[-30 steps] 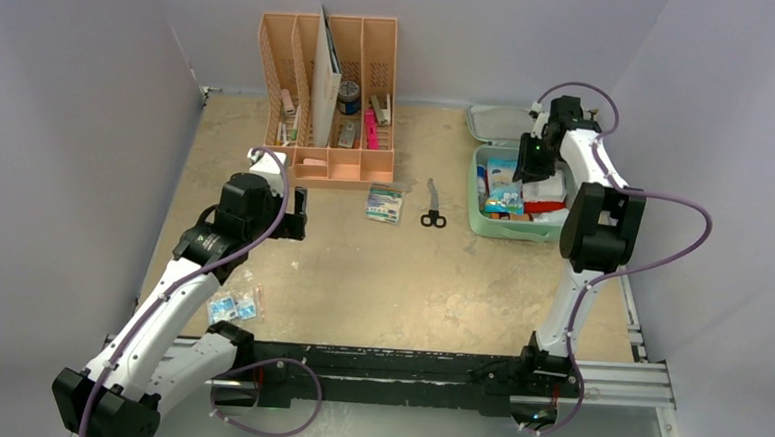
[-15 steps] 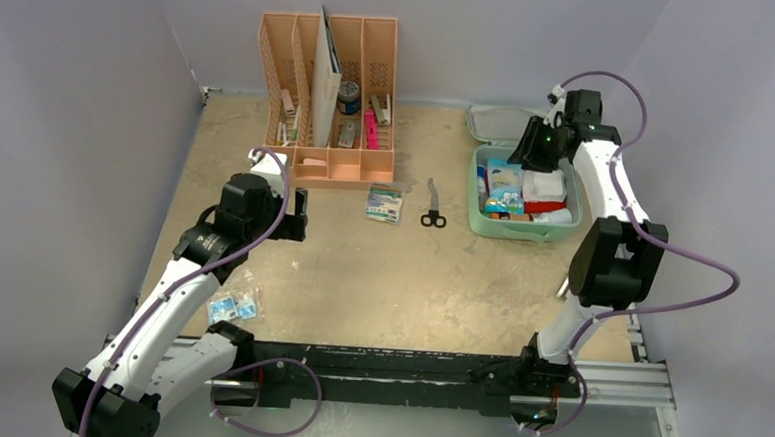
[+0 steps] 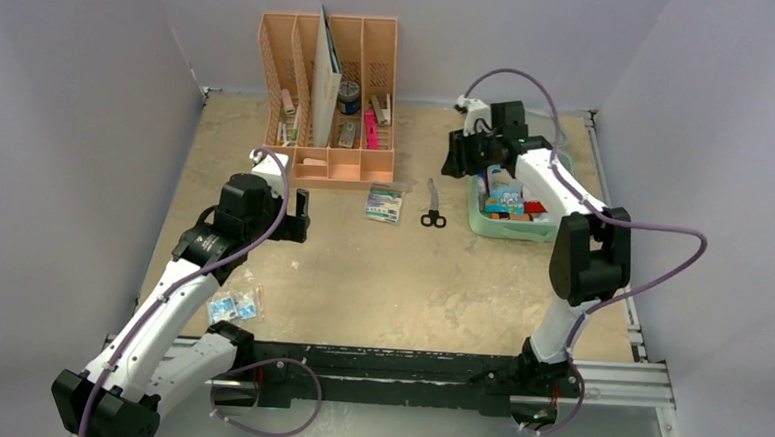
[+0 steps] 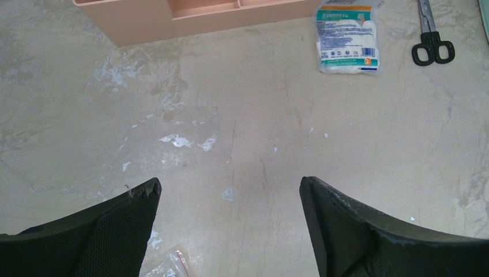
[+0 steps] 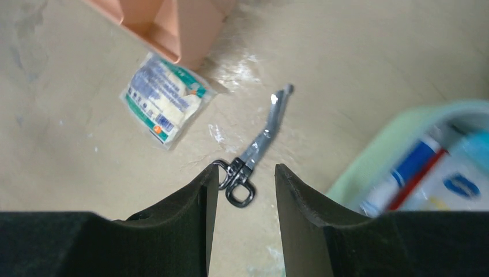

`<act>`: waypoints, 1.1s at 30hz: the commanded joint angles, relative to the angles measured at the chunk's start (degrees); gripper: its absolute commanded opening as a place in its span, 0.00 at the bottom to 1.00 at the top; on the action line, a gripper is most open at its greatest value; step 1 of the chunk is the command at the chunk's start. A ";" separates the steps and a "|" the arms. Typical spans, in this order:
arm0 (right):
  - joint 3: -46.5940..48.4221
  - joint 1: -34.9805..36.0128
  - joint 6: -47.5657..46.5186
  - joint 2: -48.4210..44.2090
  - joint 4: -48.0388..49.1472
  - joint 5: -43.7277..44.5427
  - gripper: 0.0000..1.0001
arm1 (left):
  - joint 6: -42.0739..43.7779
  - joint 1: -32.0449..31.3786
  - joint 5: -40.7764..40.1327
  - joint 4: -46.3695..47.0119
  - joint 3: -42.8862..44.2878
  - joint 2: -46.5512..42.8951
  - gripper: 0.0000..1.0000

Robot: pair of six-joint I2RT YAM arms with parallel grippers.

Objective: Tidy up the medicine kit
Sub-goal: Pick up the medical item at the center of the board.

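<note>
Two loose items, the scissors [image 3: 432, 207] and a gauze packet [image 3: 384, 203], lie on the table [image 3: 380, 278] between the peach organizer [image 3: 330, 95] and the medicine kit [image 3: 475, 223]. The kit stands open at the far right of the table, already crowded with boxes and tubes. The right arm [image 3: 582, 254] reaches across the kit, and its jaws hang just left of it, above the scissors, a narrow gap apart with nothing between them. The likeliest trouble is the pick itself. The scissors are thin, flat metal, so a descent with the gap this narrow could land a finger on the handles and skid them toward the packet, or jam the tips into the table. The wrist view is blurred, so alignment is hard to judge. A low forearm could also brush the kit's rim or contents. The left arm [image 3: 233, 215] holds its jaws wide apart and empty above bare table, and a careless swing could sweep the blue sachets [image 3: 234, 306] beside it.
</note>
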 commanded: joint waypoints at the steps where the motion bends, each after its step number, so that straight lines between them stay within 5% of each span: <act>1: -4.50 4.52 -15.57 0.58 11.40 -4.90 0.44 | 0.80 -0.25 1.31 0.71 0.19 -1.00 0.89; 9: 4.17 8.08 -24.27 12.07 7.32 -8.37 0.45 | 0.80 -0.25 1.54 0.86 0.18 -1.39 0.89; 18: 6.58 9.96 -32.77 18.11 9.78 -13.30 0.51 | 0.89 -0.25 1.66 1.03 0.23 -1.92 0.89; 33: 16.35 13.13 -40.26 25.77 3.66 -14.67 0.48 | 1.15 -0.25 0.59 1.15 0.00 -2.25 0.89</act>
